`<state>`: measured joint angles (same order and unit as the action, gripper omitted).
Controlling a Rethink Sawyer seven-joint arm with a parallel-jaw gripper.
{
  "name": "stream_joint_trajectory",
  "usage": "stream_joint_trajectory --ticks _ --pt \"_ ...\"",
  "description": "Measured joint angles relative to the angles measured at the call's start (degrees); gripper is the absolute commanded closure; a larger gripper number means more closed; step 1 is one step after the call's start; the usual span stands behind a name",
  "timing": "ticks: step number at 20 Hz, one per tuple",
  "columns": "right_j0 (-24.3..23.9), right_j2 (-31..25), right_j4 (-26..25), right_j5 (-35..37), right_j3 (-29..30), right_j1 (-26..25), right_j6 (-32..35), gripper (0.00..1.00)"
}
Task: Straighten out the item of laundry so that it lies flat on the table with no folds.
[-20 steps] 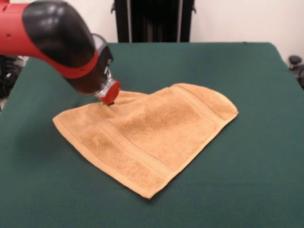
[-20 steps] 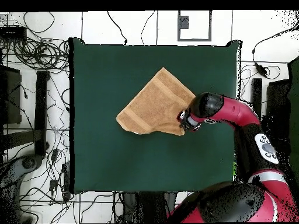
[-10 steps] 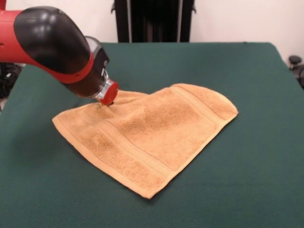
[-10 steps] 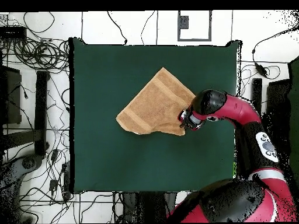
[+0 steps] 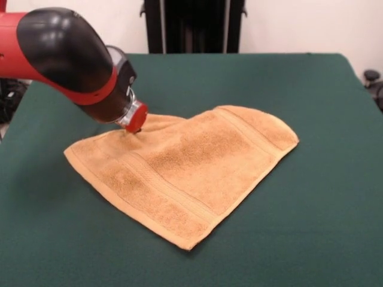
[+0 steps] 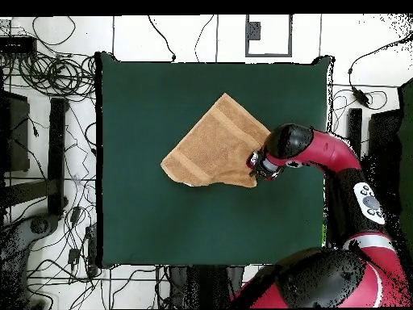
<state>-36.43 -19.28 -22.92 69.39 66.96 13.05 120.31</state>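
Note:
The orange-tan towel (image 5: 185, 167) lies on the dark green table (image 5: 323, 197), folded over into a rough triangle with a rounded fold at its right end. A woven band runs across it. In the overhead view the towel (image 6: 211, 145) sits a little above the table's (image 6: 145, 218) middle. My gripper (image 5: 133, 124) is down at the towel's far left edge, touching or just over the cloth. The red and black wrist hides the contact. From overhead the gripper (image 6: 255, 165) is at the towel's right corner.
My arm (image 5: 66, 51) reaches in from the upper left in the front view. In the overhead view cables (image 6: 48, 73) and dark equipment lie on the floor around the table. The arm's body (image 6: 347, 186) stands off the table's right side.
The towel's left corner has slid slightly further left with the gripper. The arm has shifted a little left and its elbow has swung slightly.

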Motion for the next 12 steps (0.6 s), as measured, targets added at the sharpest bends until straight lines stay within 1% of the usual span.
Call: stream_joint_trajectory --ticks 5,9,12 --pt "0.5 -1.2 -5.0 0.1 -1.6 0.7 -4.4 1.00" --pt "0.7 -1.6 -6.7 0.0 -2.9 0.8 -6.9 1.00" --pt "0.7 -1.6 -6.6 0.0 -3.5 0.7 -7.0 1.00"
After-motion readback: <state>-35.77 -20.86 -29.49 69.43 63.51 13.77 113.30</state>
